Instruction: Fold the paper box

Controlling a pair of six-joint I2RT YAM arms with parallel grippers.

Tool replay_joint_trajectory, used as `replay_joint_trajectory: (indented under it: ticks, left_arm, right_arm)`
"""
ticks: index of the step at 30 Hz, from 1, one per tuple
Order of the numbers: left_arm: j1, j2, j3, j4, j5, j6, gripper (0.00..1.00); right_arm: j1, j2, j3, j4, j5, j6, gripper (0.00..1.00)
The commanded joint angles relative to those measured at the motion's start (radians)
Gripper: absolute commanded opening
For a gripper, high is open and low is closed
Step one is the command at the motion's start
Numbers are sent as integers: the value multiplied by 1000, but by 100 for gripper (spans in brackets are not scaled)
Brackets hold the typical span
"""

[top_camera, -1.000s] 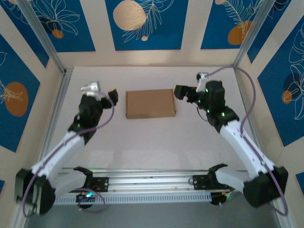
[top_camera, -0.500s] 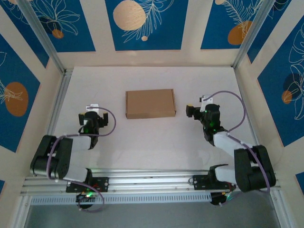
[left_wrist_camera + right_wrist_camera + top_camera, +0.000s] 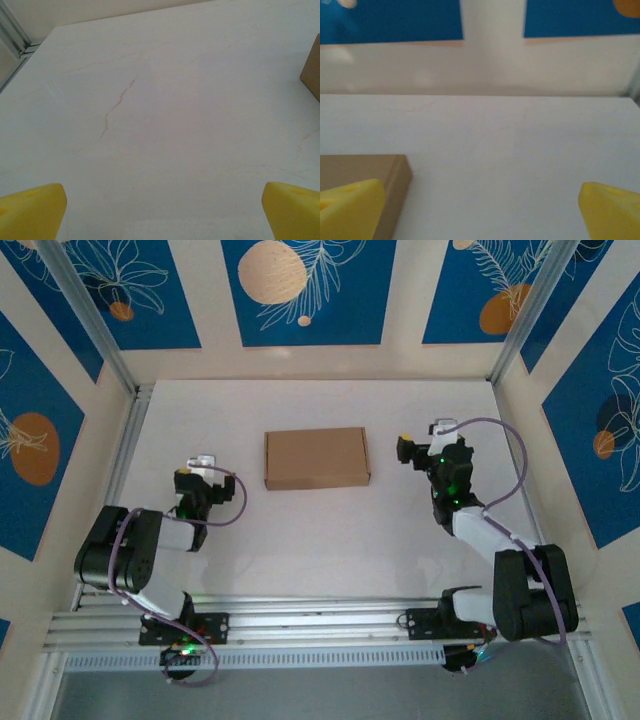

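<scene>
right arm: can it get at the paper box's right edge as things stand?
Probably yes. The right pincer is open, just right of the paper box and apart from it. Only bare table lies between them, so nothing seems to block the approach.

Your left arm and right arm look alike: chunky black joint housings joined by smooth white link shells. You'll see a lilac cable curling off the left wrist and a second lilac cable off the right one. Small green lights glow on the right arm's dark wrist. A white bracket sits atop the left wrist. Your left claw and right claw end in blunt, bright yellow fingertips.
</scene>
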Motion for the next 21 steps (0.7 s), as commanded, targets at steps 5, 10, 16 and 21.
replay_joint_trajectory:
  ticks: [5,10,16,21]
  left_arm:
    - [16,1,22,28,34,3,100]
    - [37,1,33,3,63,-16,100]
    - [40,0,33,3,68,-18,100]
    - [40,-6,20,20,57,-19,100]
  right_arm:
    - [-87,318,-283,655,-153,49,99]
    - [-80,255,-104,209,-214,3,99]
    - [-83,262,-104,221,-226,4,99]
    - [-67,260,-110,232,-201,-8,99]
